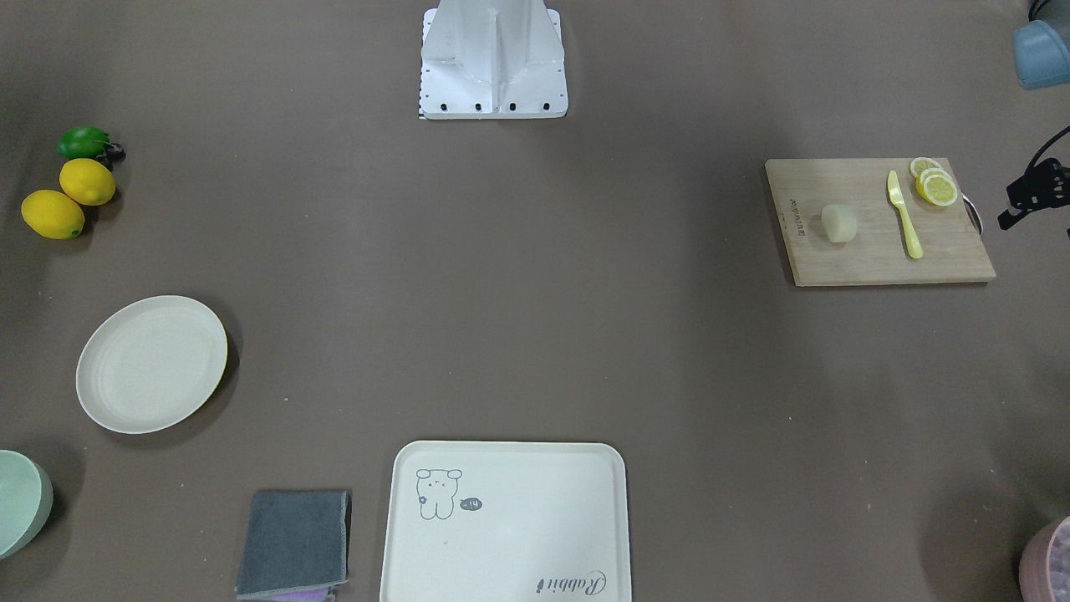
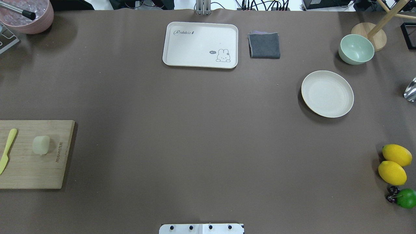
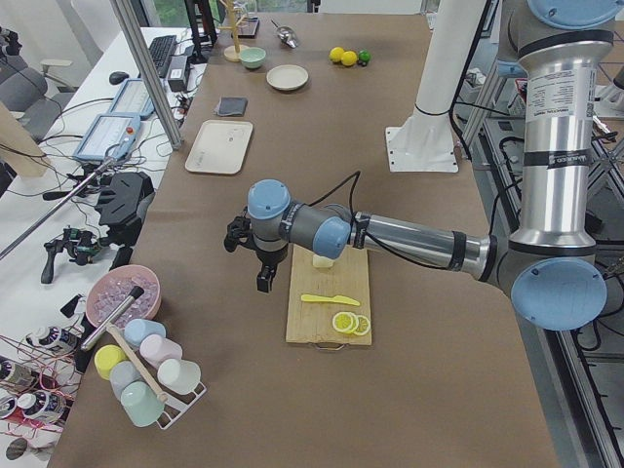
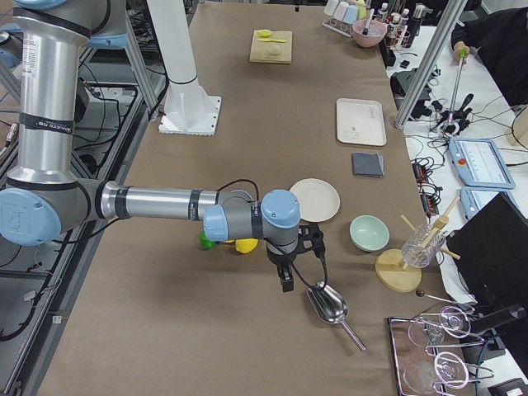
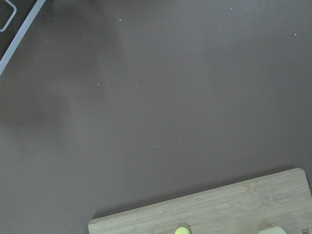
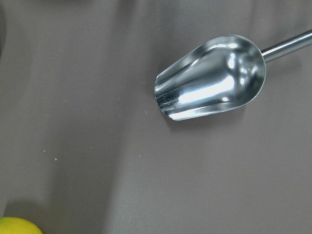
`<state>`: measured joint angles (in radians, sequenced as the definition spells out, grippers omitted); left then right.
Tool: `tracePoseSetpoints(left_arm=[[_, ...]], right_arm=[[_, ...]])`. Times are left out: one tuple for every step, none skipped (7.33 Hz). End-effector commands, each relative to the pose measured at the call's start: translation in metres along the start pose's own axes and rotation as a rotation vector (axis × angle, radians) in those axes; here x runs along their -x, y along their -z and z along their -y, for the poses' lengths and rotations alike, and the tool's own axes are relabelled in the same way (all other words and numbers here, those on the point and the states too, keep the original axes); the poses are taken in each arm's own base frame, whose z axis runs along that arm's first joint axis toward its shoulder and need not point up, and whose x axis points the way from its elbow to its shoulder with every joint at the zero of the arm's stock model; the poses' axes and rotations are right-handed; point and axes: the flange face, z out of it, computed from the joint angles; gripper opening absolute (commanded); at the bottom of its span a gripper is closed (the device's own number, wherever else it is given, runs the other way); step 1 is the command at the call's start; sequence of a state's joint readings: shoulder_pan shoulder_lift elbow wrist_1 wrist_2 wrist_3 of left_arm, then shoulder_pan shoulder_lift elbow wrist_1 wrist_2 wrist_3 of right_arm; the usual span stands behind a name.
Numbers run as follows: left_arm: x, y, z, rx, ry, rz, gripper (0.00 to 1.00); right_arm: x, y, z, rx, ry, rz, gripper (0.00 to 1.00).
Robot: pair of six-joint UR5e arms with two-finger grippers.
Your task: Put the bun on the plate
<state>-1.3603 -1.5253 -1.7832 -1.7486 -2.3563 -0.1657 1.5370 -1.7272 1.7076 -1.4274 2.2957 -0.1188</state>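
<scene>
A brown cover spans the whole table, and as far as we can judge none of the task is done. Our left gripper [image 3: 261,268] hangs just off the edge of the cutting board [image 2: 35,169]. Whether it is spread or closed we cannot tell, since only a side view catches it. Nearest to it on the board sits a yellow knife, untouched, and past that lie the bun and lemon slices [image 1: 934,184].

Far across the table our right gripper [image 4: 286,276] hovers beside a metal scoop [image 6: 212,78], its state equally unreadable. Just beyond it lies the plate [image 2: 327,94], holding nothing. The green bowl [image 2: 356,49] past the plate looks unfilled too, and the tray [image 2: 200,45] is bare. Grasping, carrying and setting down all remain, we reckon.
</scene>
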Motion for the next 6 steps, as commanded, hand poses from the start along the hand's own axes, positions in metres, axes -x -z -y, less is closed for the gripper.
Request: tracePoseSetpoints(left_arm=[[0.0010,-0.0023,-0.0032,0.007,0.011,0.000,0.98],[0.0021,-0.0032,-0.0041,0.009,0.010,0.001,0.98],[0.0056,-0.0061,-0.0055,0.015,0.015,0.005,0.98],[0.0056,-0.0041,-0.0066,0.011,0.013,0.004,0.98],[0.0056,-0.0050,-0.0053,0.012,0.011,0.006,0.98],[0.0043,-0.0023,-0.0044,0.004,0.005,0.020,0.98]], right_arm=[[0.0029,-0.0011,-0.0055,0.000,-0.001,0.033,1.00],[0.0027,-0.0017,-0.0057,0.001,-0.003,0.036,1.00],[0.0029,-0.0018,-0.0058,0.002,-0.005,0.040,1.00],[0.0032,-0.0015,-0.0063,0.001,-0.004,0.039,1.00],[0.0019,-0.0028,-0.0063,0.003,-0.006,0.038,1.00],[0.0003,-0.0046,-0.0072,0.008,-0.010,0.037,1.00]])
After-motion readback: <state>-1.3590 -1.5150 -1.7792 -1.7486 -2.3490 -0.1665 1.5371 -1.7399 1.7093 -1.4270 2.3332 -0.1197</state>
